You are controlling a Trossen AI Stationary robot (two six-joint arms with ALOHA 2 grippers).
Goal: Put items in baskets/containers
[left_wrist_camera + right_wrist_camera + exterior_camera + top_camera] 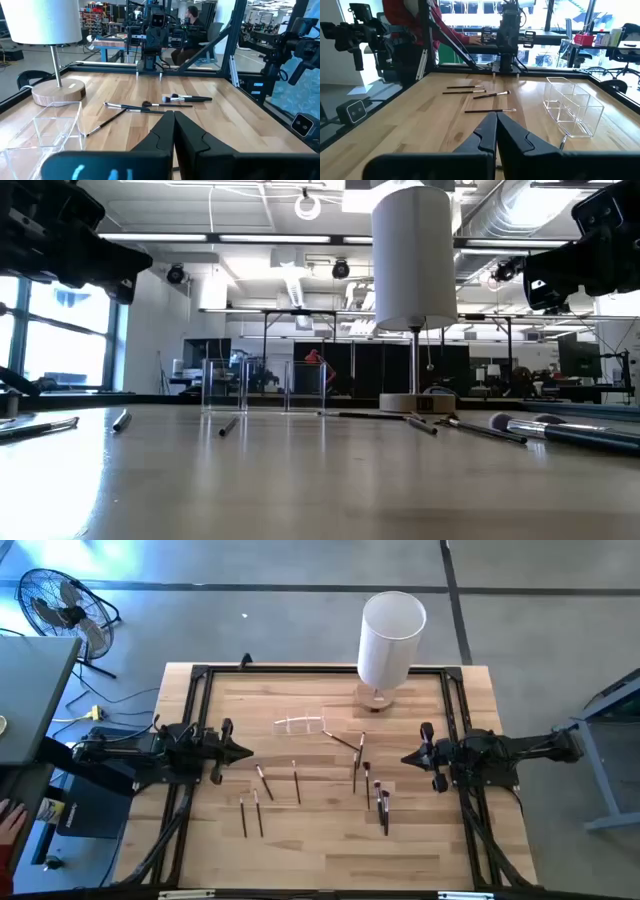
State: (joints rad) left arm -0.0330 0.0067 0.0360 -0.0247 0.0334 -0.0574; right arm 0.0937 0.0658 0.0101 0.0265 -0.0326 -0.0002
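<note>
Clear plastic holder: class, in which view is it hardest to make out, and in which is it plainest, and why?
High view: the clear holder is only a faint outline on the pale wooden table. Right wrist view: plainest, its edges catch bright window light. Low view: backlit, the room showing through its walls.

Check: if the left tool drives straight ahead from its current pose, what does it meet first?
Probably the right gripper, directly ahead of the shut left tool; the small clear plastic holder sits off to one side. Depth uncertain.

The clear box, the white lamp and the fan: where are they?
Clear box (572,112): right wrist view, its side wall.
White lamp (391,638): high view, middle of its shade.
Fan (57,600): high view, centre of its grille.
</note>
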